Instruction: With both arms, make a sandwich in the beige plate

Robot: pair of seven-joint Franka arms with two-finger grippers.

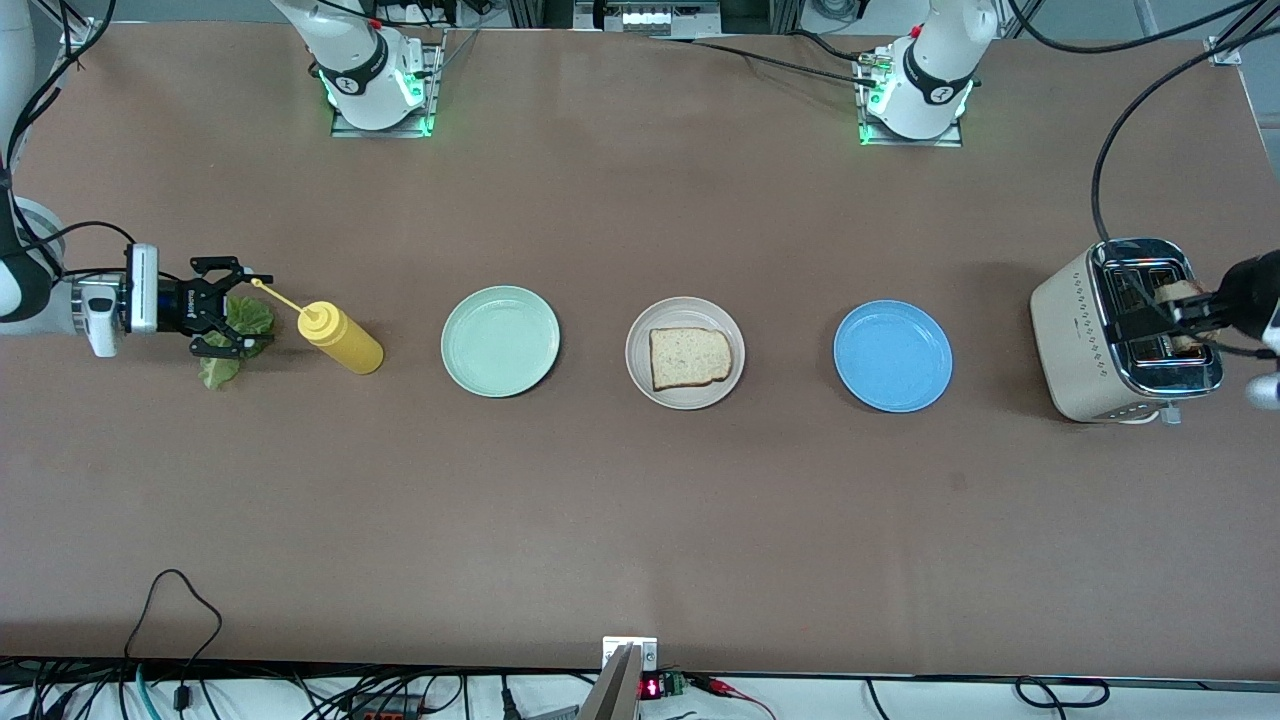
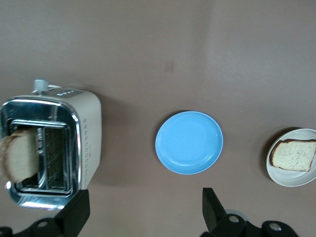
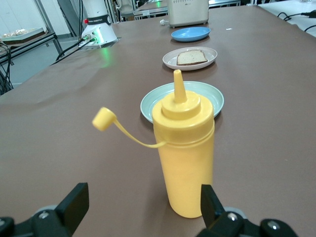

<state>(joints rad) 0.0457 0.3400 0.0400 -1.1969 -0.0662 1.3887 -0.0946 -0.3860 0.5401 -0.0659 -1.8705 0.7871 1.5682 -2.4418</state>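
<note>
Bread [image 1: 690, 357] already lies as a single slice in the beige plate [image 1: 640, 378], which sits at the middle of the table between a mint green plate [image 1: 500, 340] toward the right arm's end and a blue plate [image 1: 892, 356] toward the left arm's end; that middle spot seems chosen so either arm can reach it. The other ingredients wait at the table's two ends, one per arm. The right gripper [image 1: 225, 308] hangs low over the lettuce leaf [image 1: 236, 335] near that end's edge, its fingers spread and holding nothing, apparently lined up to grasp the squeeze bottle. The yellow squeeze bottle [image 1: 340, 338] stands just beside the leaf, cap flipped off on its tether, close enough to be knocked. At the other end the left gripper [image 2: 143, 210] hovers over the toaster [image 1: 1125, 335], jaws wide and empty, where a second slice [image 2: 19, 155] stands up out of a slot, easy to pinch by its edge.
</note>
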